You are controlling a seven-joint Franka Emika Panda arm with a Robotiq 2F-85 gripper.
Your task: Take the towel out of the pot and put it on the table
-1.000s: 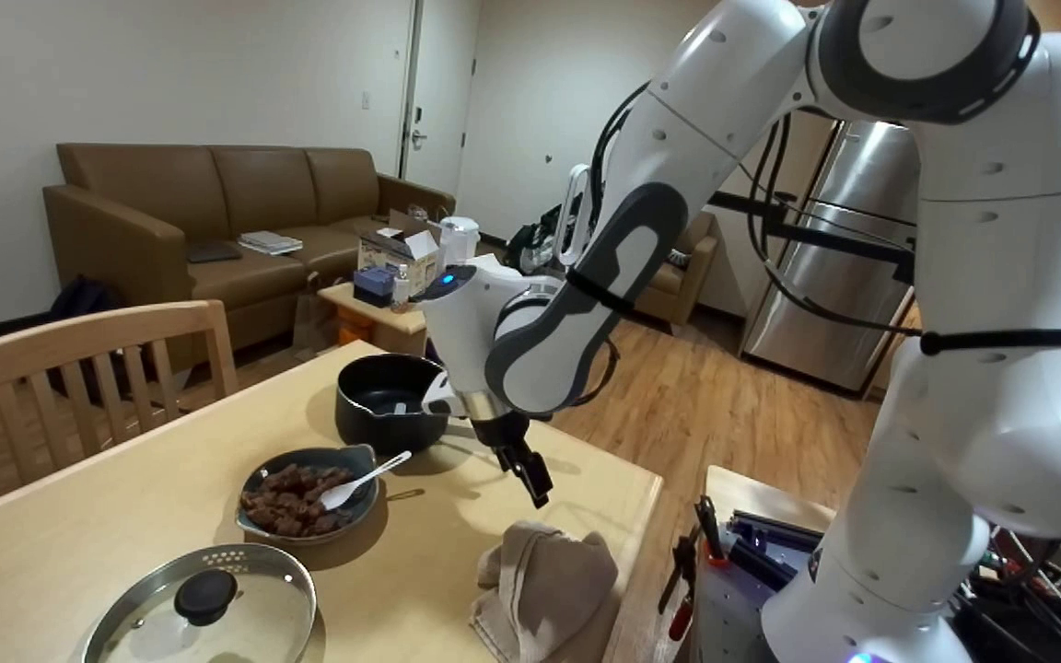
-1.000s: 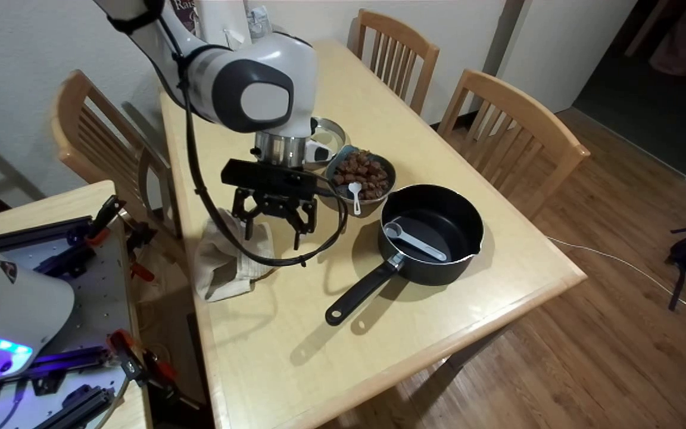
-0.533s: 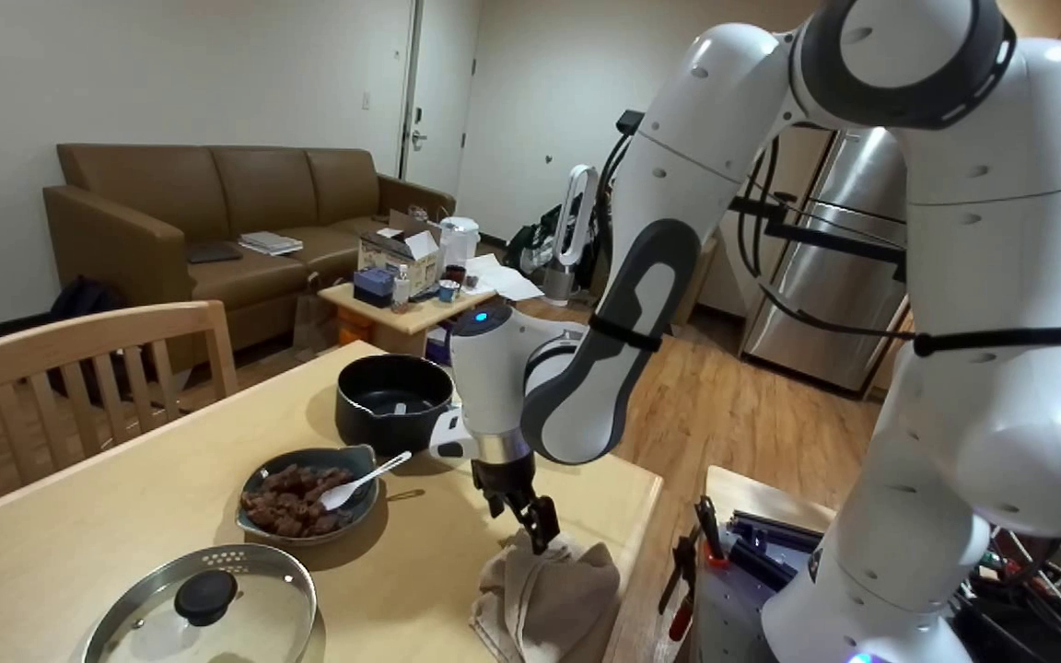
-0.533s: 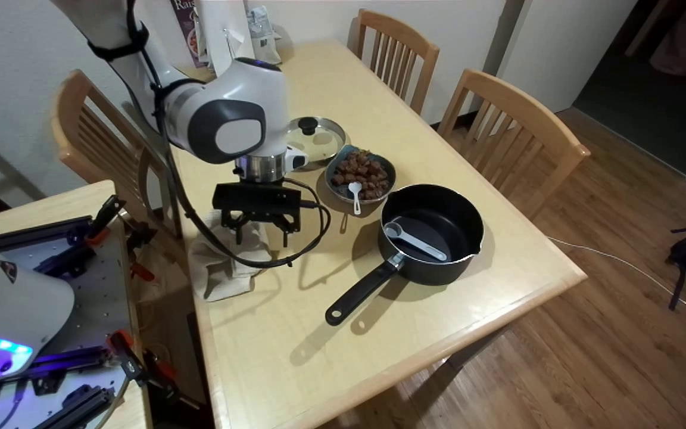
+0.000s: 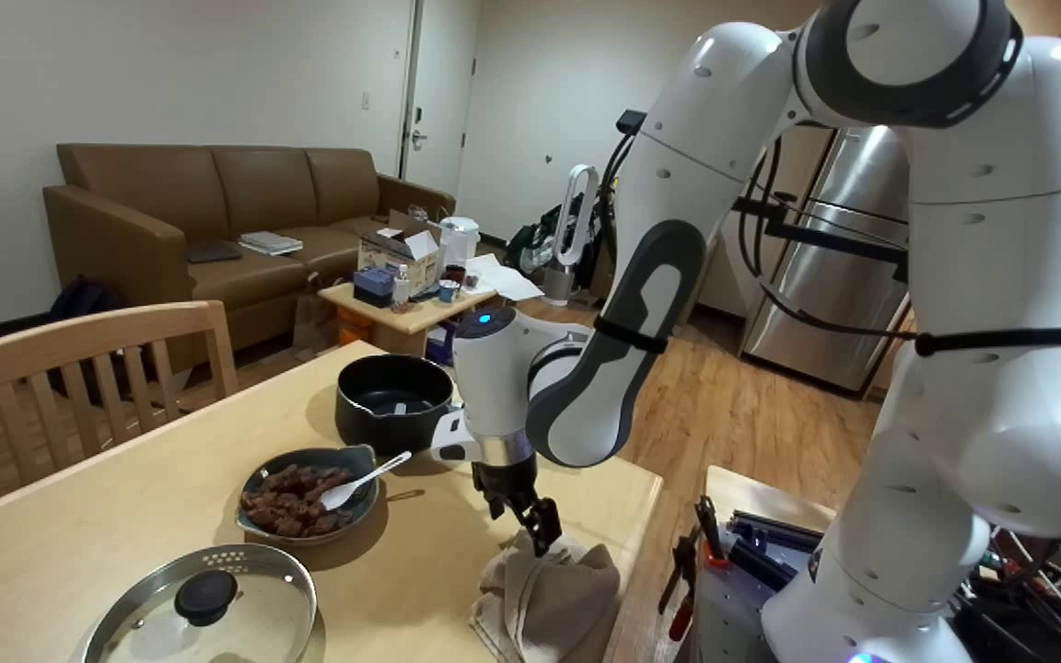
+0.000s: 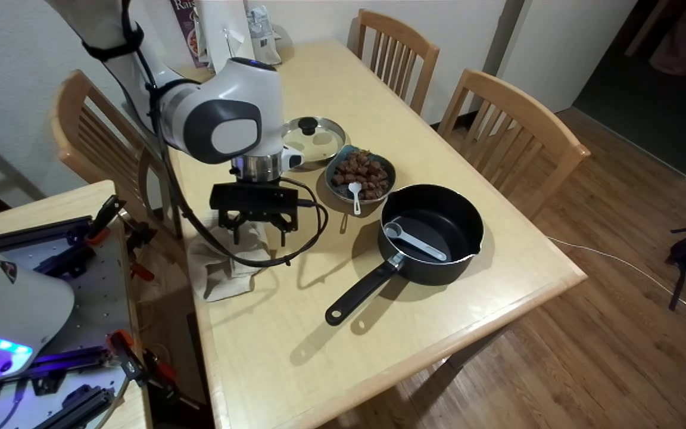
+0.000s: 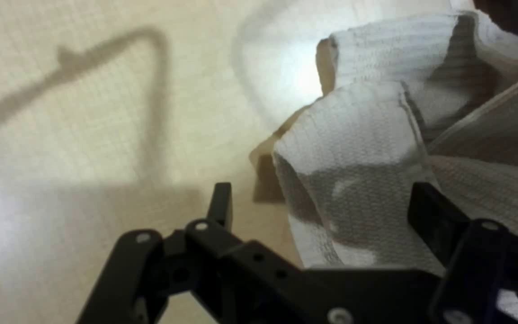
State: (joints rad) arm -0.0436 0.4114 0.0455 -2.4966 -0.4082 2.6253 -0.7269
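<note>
Plainly, the gripper [image 7: 322,195], spread wide, partly hides the towel [image 7: 358,130] (cropped in wrist view).

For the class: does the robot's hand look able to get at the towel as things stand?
Likely yes: the hand is open, and in the wrist view its jaws appear to straddle an edge of the towel; no obstacle shows, and the pot stands apart.

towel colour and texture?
The towel is off-white to beige with a fine ribbed weave; it shows best in the wrist view.
</note>
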